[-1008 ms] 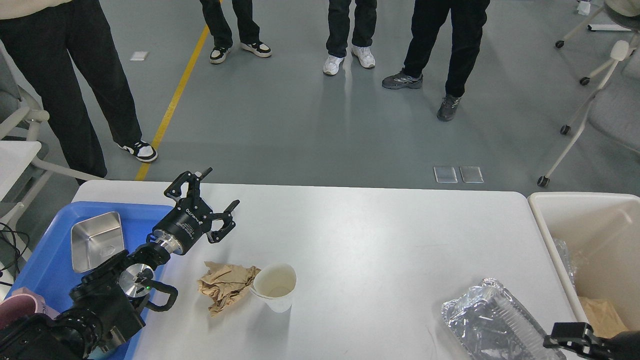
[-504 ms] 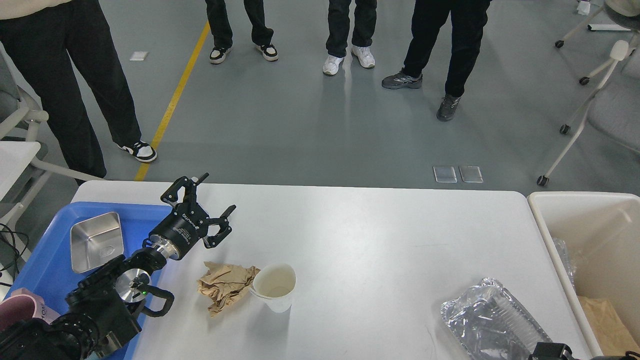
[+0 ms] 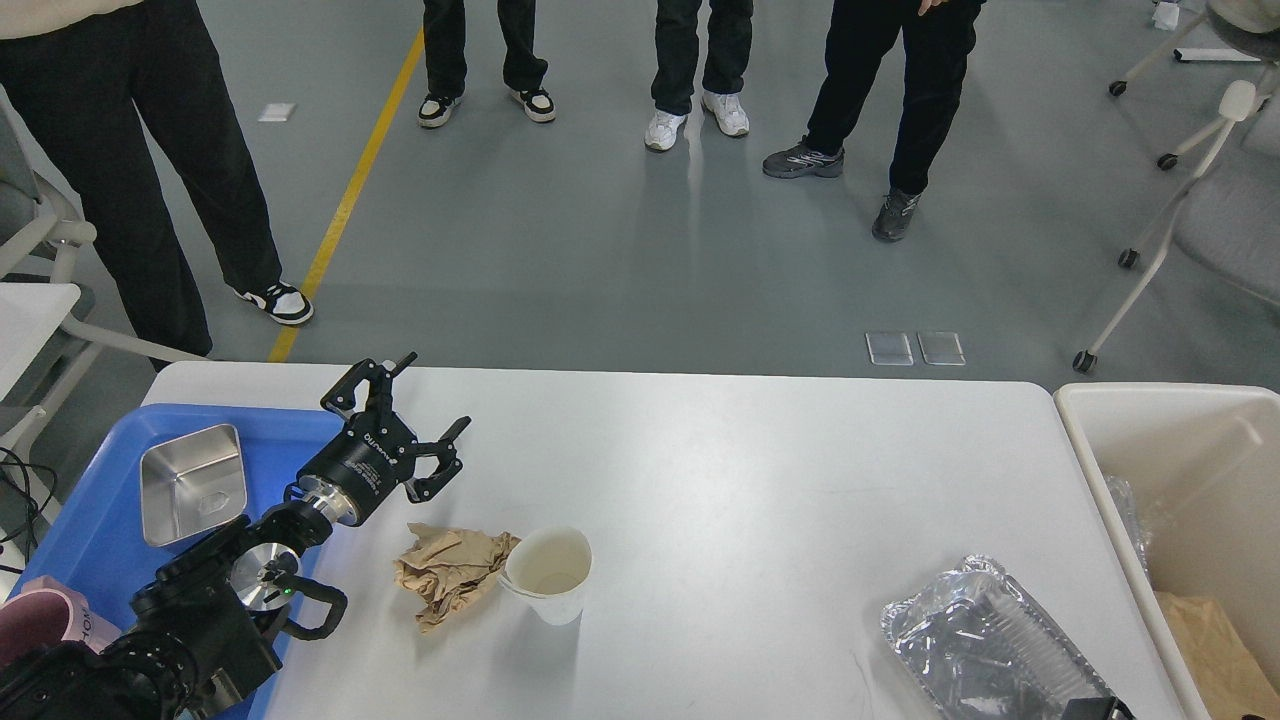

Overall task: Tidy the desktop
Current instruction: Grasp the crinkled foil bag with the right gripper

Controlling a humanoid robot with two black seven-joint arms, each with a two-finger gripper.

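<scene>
The worktop [image 3: 750,480], a large white rectangular tabletop with rounded corners and a plain, faintly scuffed surface, filled the lower half of the head view, with grey floor and several standing people's legs beyond its far edge. The left end effector [image 3: 432,395], a black two-finger unit on a black cylindrical wrist, was held above the worktop's left part near the far edge, its two fingers spread wide apart with nothing between them. It did not touch the surface. Just to its left, a blue plastic tray [image 3: 90,550] lay over the worktop's left end, holding a shallow rectangular stainless-steel pan [image 3: 192,484]; a pink object [image 3: 40,625] showed at the tray's near corner, partly hidden by the arm. Nearer the camera than the end effector and apart from it, a crumpled brown paper wad [image 3: 450,572] lay on the white surface, touching a white paper cup [image 3: 548,574] that stood upright just to its right. Well away toward the near right corner lay a crumpled silver foil container [image 3: 985,645] with a ribbed side. A beige plastic bin [image 3: 1170,450] stood against the worktop's right end, with brown paper and clear wrapping inside. Of the right end effector [image 3: 1098,709] only a small dark piece appeared at the bottom edge beside the foil container, too little to tell how its fingers stood.
</scene>
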